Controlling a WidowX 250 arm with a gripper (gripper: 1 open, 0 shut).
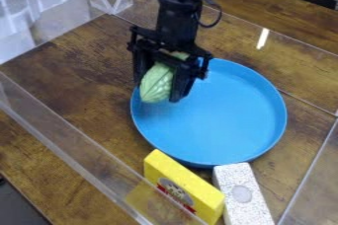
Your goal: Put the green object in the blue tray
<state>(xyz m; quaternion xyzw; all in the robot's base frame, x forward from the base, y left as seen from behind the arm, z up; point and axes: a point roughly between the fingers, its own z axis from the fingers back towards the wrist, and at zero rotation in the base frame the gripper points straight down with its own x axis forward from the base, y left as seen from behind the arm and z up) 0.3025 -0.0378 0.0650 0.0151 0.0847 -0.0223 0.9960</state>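
Observation:
The green object (160,82) is a light-green, bumpy oval piece held between the black fingers of my gripper (164,84), which points straight down and is shut on it. It hangs just above the left part of the blue tray (244,115), a large round bright-blue dish on the wooden table. The black arm rises from the gripper toward the top of the view.
A yellow rectangular block (181,186) and a white speckled block (240,194) lie in front of the tray near the table's front edge. Clear plastic walls (66,135) border the table on the left and front.

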